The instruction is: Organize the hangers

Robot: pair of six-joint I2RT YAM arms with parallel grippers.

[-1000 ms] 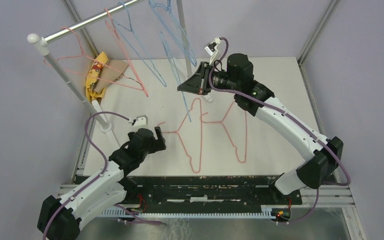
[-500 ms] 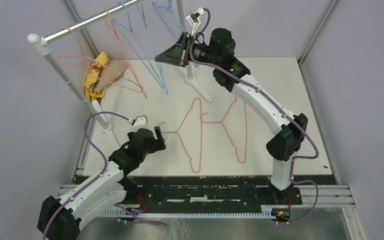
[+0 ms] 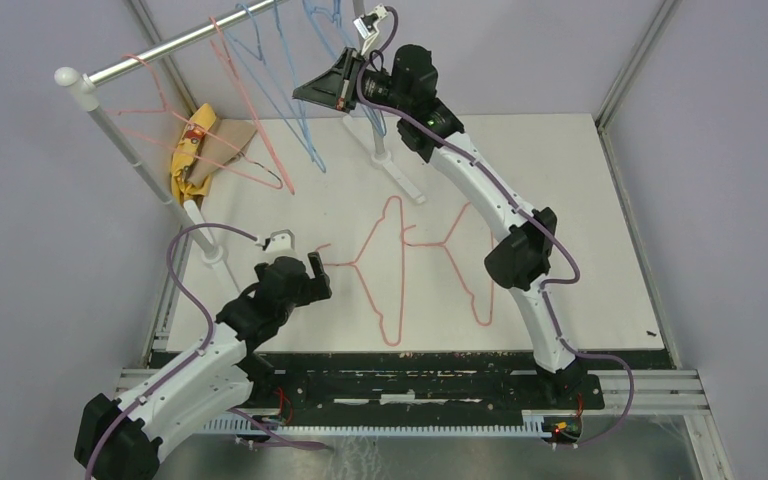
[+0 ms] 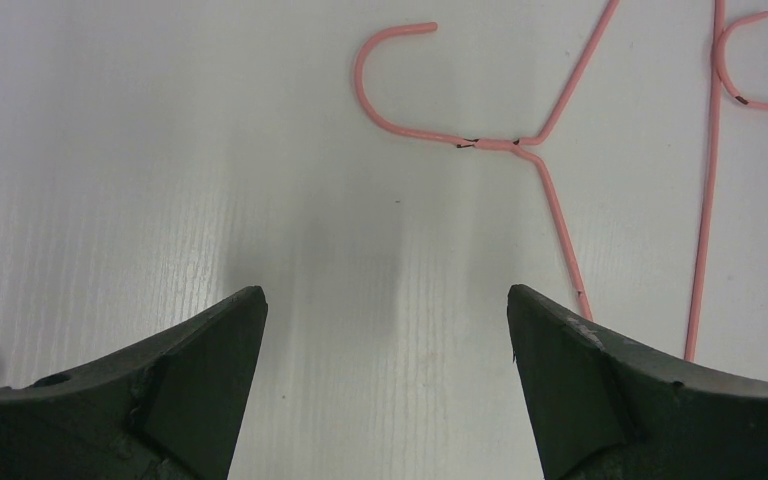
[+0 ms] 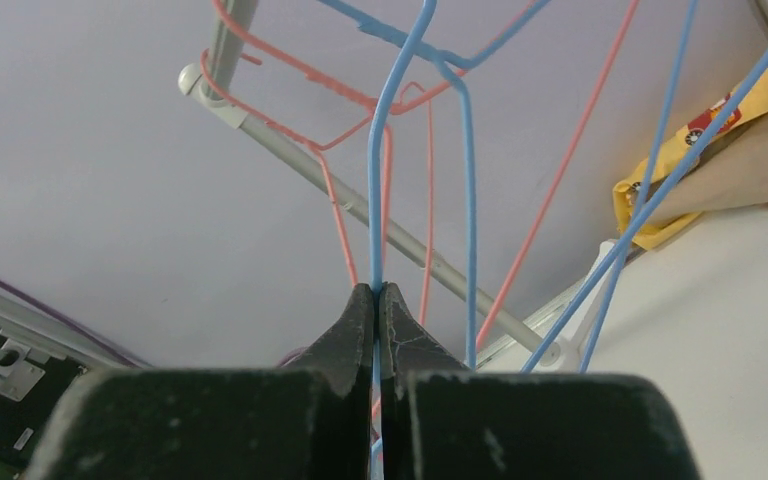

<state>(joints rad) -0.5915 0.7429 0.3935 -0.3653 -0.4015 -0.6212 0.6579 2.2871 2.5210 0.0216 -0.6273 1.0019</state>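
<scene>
Two pink hangers lie flat mid-table, one [image 3: 401, 280] to the left of the other [image 3: 491, 270]. Just left of the first one's hook [image 4: 380, 80] my left gripper [image 3: 315, 275] hovers open over bare table, its fingertips [image 4: 387, 295] wide apart with nothing between them. High at the back, my right gripper [image 3: 298, 93] is shut on the wire of a blue hanger [image 5: 376, 200], close under the silver rail [image 3: 180, 45]. More blue and pink hangers [image 3: 250, 100] dangle from that rail around it.
The rail rests on white poles, one at the left [image 3: 130, 150] and one at the back [image 3: 365, 60] with a foot [image 3: 400, 180] on the table. A yellow cloth [image 3: 192, 150] and a tan cloth lie at the back left.
My right arm has risen and swung left and back to the rail, carrying the blue hanger with it. The left arm and both pink hangers on the table have stayed put.
</scene>
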